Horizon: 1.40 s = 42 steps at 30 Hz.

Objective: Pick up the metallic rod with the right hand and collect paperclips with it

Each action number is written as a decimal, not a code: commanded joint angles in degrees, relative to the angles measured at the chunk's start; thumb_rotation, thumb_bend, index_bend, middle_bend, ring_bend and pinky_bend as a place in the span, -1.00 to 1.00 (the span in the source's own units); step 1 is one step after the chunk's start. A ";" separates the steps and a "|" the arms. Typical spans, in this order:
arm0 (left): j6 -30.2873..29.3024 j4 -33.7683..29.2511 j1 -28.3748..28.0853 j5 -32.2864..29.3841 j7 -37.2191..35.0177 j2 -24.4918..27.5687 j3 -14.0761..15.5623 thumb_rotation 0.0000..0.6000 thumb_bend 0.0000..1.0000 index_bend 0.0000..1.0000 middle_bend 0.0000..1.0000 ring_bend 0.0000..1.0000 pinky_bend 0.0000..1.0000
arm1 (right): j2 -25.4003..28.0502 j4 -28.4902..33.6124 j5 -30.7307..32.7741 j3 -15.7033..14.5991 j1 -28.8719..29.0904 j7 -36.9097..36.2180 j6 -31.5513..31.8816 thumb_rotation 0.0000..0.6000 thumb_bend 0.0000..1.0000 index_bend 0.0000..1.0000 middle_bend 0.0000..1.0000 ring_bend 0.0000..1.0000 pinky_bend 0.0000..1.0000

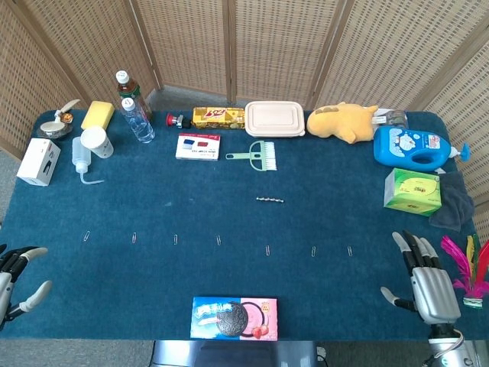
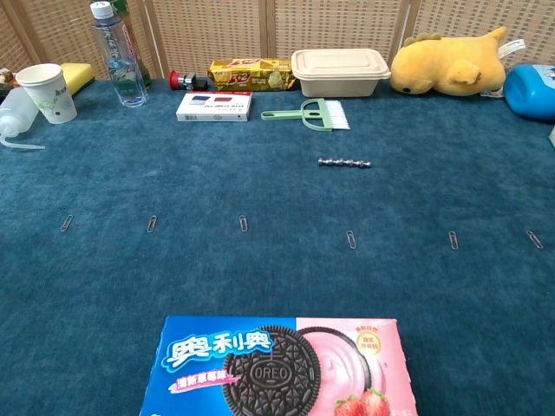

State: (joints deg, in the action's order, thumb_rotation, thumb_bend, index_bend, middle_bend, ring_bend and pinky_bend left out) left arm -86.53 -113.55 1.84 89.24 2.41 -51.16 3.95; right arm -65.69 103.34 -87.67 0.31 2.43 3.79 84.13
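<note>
A short beaded metallic rod (image 1: 270, 199) (image 2: 344, 162) lies flat in the middle of the blue table. Several paperclips lie in a row nearer me, from one paperclip (image 1: 86, 235) at the left to another paperclip (image 1: 350, 250) at the right; the chest view shows the row too, with a paperclip (image 2: 351, 239) just in front of the rod. My right hand (image 1: 424, 280) hovers at the near right corner, fingers spread, holding nothing. My left hand (image 1: 17, 278) sits at the near left edge, open and empty. Neither hand shows in the chest view.
An Oreo box (image 1: 234, 317) lies at the near edge. Along the back stand bottles (image 1: 134, 111), a cup (image 1: 96, 141), a card box (image 1: 198, 146), a green brush (image 1: 257, 155), a lidded container (image 1: 274, 118), a yellow plush (image 1: 344, 122), a blue detergent bottle (image 1: 411, 147) and a green box (image 1: 412, 191).
</note>
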 commanded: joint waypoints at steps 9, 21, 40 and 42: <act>2.28 -0.27 -1.59 0.12 0.72 -1.09 -0.50 -1.00 -0.53 -0.57 -0.58 -0.65 -0.93 | -0.33 2.60 -2.87 3.95 5.15 -7.61 -2.52 1.00 -0.59 -1.00 -1.00 -1.00 -1.00; 6.06 0.13 -4.04 -2.81 1.78 -2.45 -1.68 -1.00 -0.53 -0.57 -0.58 -0.65 -0.93 | -4.31 0.14 4.51 13.53 18.78 -10.37 -15.79 1.00 -0.59 -1.00 -1.00 -1.00 -1.00; 7.06 1.09 -5.07 -4.24 1.97 -3.20 -2.06 -0.99 -0.53 -0.57 -0.58 -0.65 -0.93 | -15.80 -15.98 24.50 17.53 33.19 14.68 -24.14 1.00 -0.59 -1.00 -0.99 -0.93 -0.83; 7.02 1.10 -5.03 -4.33 1.94 -3.18 -2.01 -0.99 -0.53 -0.57 -0.58 -0.65 -0.93 | -17.06 -17.23 25.74 17.50 33.92 15.80 -24.34 1.00 -0.58 -1.00 -0.98 -0.89 -0.79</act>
State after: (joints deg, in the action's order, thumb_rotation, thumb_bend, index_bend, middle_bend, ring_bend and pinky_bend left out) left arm -79.51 -112.46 -3.19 84.90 4.35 -54.34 1.93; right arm -80.29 88.87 -64.18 17.95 34.40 16.85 60.01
